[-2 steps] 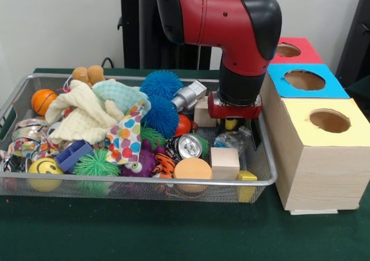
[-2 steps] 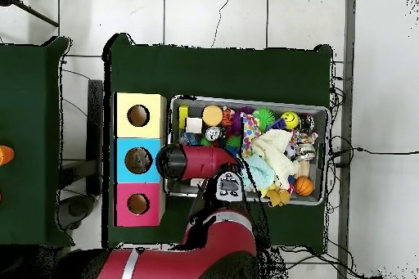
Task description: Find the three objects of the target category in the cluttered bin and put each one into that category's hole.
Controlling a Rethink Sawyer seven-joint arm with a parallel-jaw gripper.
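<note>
Table (image 1: 173, 232): covered in dark green cloth, flat and matte; it carries the wire basket.
Arm (image 1: 225, 18): glossy red shell with black joints, bent down into the basket's end next to the box.
Box (image 1: 315, 157): pale wood, long and blocky, touching the basket's short side; three round holes on top, framed yellow (image 1: 329, 120), blue (image 1: 304, 80) and red (image 1: 287, 50).
Basket (image 1: 139, 183): silver wire mesh, rectangular, shallow, packed with toys.
Cloths (image 1: 87, 116): a cream waffle-knit towel, a mint one and a polka-dot one, crumpled in the basket's middle.
Spiky balls (image 1: 162, 99): two blue, rubbery and bristled, to the right of the cloths; a green one (image 1: 95, 164) at the basket's front rim.
Wood blocks: a plain cube (image 1: 225, 163) near the front rim, another (image 1: 204, 111) just beside the gripper.
Disc (image 1: 192, 169): smooth, tan, round, by the front cube.
Can (image 1: 188, 146): shiny metal, top facing out, centre of the basket.
Basketball (image 1: 43, 100): small, orange, far from the box.
Gripper (image 1: 232, 124): down among crinkled clear plastic at the box end; something yellow sits under it, but how its jaws stand cannot be made out.
</note>
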